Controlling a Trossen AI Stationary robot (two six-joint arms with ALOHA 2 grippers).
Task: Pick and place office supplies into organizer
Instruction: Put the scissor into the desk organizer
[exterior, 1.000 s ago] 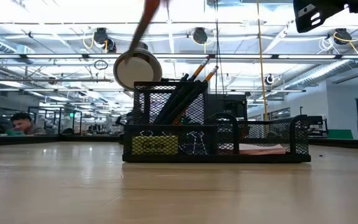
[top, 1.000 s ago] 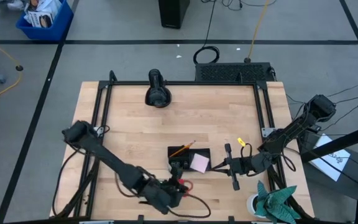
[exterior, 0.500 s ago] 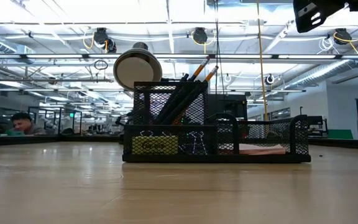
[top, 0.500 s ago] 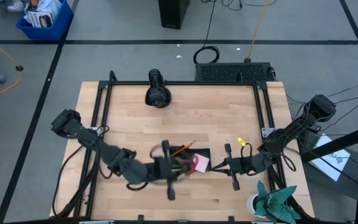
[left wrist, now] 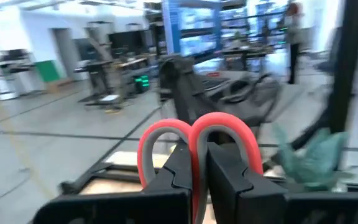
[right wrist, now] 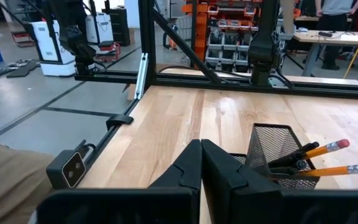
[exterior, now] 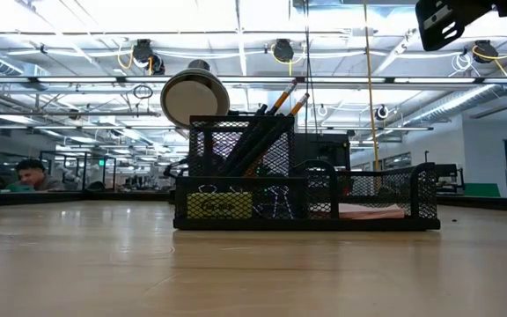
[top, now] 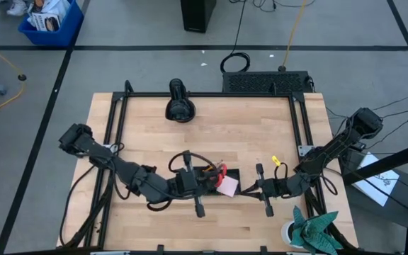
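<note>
My left gripper (left wrist: 201,163) has its jaws clamped on the scissors (left wrist: 197,140), whose two red handle loops stand up just past the fingertips in the left wrist view. From above, that gripper (top: 205,178) sits over the 9 o'clock end of the organizer (top: 231,174), with the scissors' red handles (top: 220,169) showing right at it; I cannot tell whether the blades touch the tray.

My right gripper (right wrist: 201,163) has its jaws pressed together on nothing. From above it (top: 246,188) waits well above the tabletop (top: 147,134), just off the organizer's 3 o'clock end.

The organizer sits a little toward 5 o'clock from the tabletop's centre. In the low view it is a black mesh tray (exterior: 390,202) with a taller mesh cup at one end. Two orange pencils (exterior: 290,99) and the black pens (exterior: 249,141) lean out of that cup. The binder clips (exterior: 275,202) and a yellow piece (exterior: 220,205) sit in the front compartment, and the pink sticky-note pad (exterior: 368,210) lies flat in the low section.

Out at 12 o'clock on the tabletop lies a black cylindrical device (top: 179,99). At 5 o'clock, off the edge, a teal leafy plant sits in a white pot (top: 290,231).
</note>
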